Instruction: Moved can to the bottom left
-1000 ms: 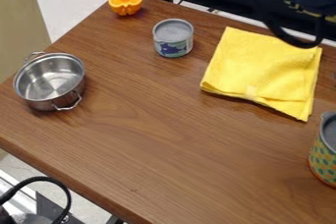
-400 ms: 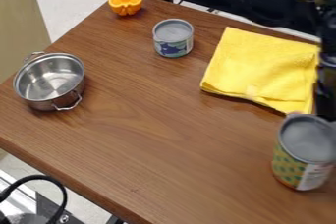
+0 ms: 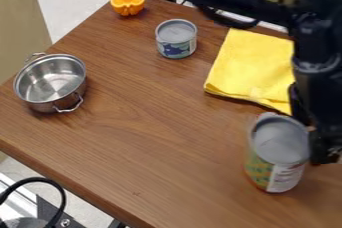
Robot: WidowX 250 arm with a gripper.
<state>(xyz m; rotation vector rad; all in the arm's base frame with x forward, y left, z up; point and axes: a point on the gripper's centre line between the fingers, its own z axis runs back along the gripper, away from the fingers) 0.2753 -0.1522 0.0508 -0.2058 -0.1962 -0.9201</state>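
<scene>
You had shifted the tall metal can with the green-and-yellow label (image 3: 272, 164) leftward from the frame's right edge, pushed by your black two-finger gripper (image 3: 306, 131); still lower right, it probably needed more leftward travel.

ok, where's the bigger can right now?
Camera view, lower right: the bigger can is just below the yellow cloth, with the arm at its right.
</scene>
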